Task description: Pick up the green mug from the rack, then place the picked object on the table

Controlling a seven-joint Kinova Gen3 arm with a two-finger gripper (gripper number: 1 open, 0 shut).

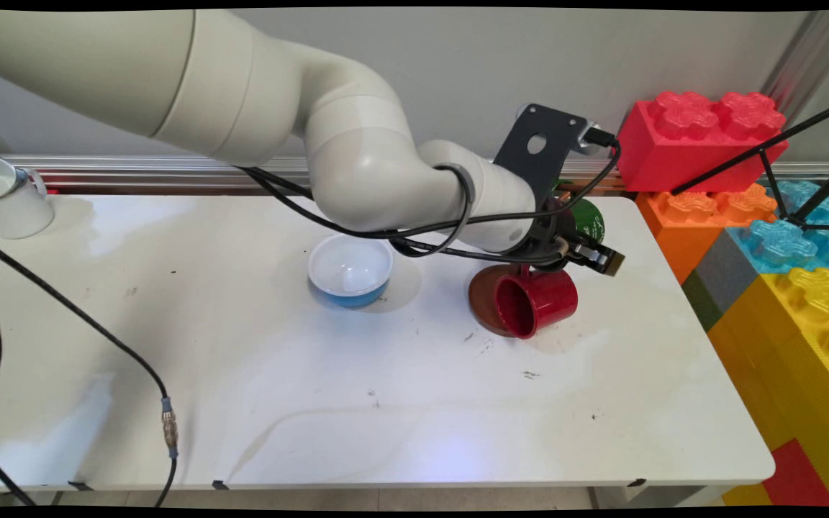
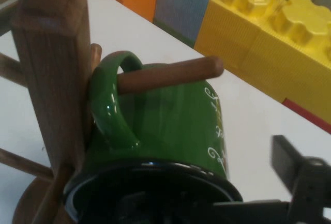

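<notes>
Green mug (image 2: 170, 125) hangs by its handle on a wooden rack (image 2: 51, 79) peg, tool (image 1: 587, 252) right at it, finger state unclear; red mug (image 1: 537, 306) below.

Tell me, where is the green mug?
The green mug hangs by its handle on a peg of the wooden mug tree, right by the gripper. In the main view it peeks out at the table's far right, above the red mug.

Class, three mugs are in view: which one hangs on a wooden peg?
The green mug: its handle is hooked over a peg of the wooden mug stand. The red mug is tipped sideways, and the white mug is upright.
</notes>
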